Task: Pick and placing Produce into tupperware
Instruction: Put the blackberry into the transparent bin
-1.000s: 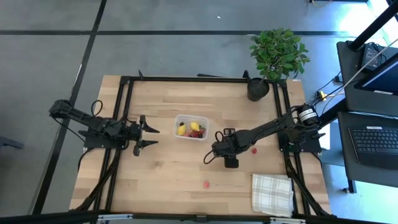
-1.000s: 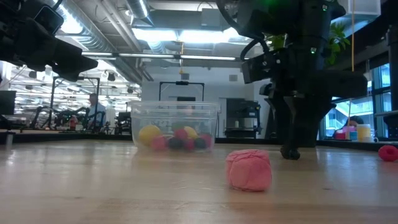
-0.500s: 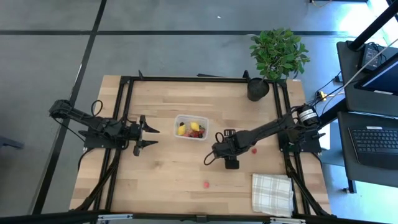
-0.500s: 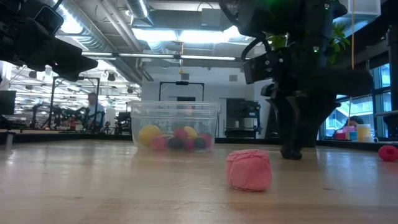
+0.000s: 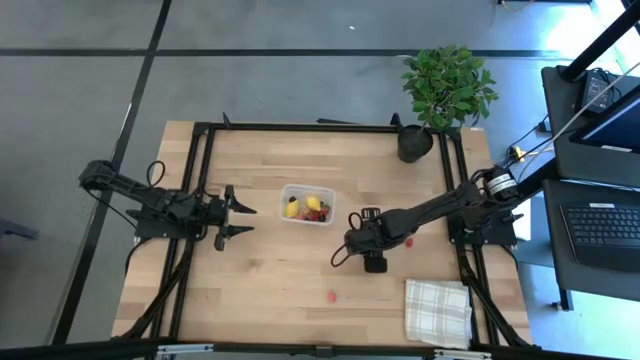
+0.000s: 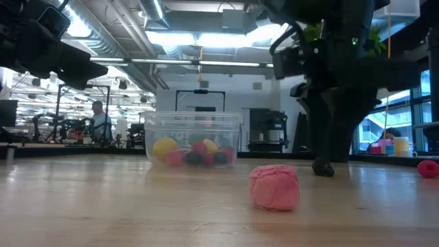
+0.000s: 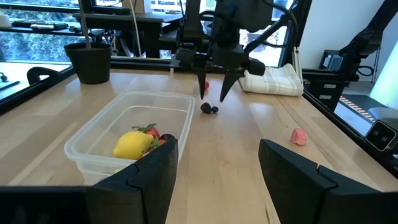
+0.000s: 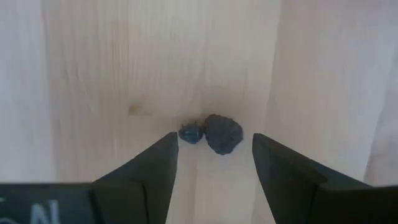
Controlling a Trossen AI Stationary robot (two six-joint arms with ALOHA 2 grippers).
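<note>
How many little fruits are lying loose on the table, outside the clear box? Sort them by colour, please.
pink piece: 1
red piece: 1
dark pieces: 2, a larger dark piece and a smaller dark piece, both between the open fingers of the right gripper
Total: 4
The left gripper waits, open, to the left of the clear box.

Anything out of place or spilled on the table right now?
Three produce pieces lie loose on the wood outside the tupperware: a pink piece near the front edge, a red one by the right arm, and a dark berry with a small bit beside it, straddled by the open right gripper. Nothing looks damaged.
</note>
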